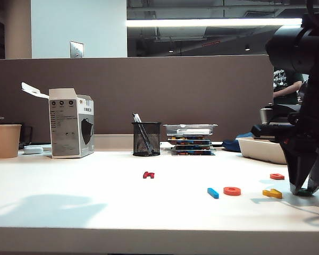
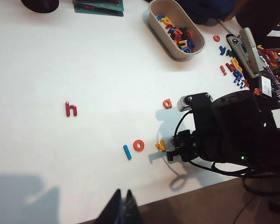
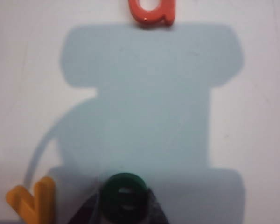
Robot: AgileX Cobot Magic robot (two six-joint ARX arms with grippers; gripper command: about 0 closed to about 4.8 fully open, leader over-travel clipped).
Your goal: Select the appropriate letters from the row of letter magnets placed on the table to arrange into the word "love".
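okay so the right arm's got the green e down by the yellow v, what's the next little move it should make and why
Probably lower the green e the last bit and release it just beside the yellow v. The right gripper is shut on it, close above the table, and the blue l, orange o and v already sit in a row. The left gripper hangs apart.

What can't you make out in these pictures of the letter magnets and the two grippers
- Green e: seen between the right gripper fingers in the right wrist view, and as a dark sliver in the exterior view; elsewhere the arm hides it. Whether it touches the table cannot be told.
- Left gripper: cut off by the left wrist view's edge, only dark close-set fingertips show; absent from the exterior view.
- Letters in the beige tray: too small to read.
- Yellow v: cut by the frame edge.
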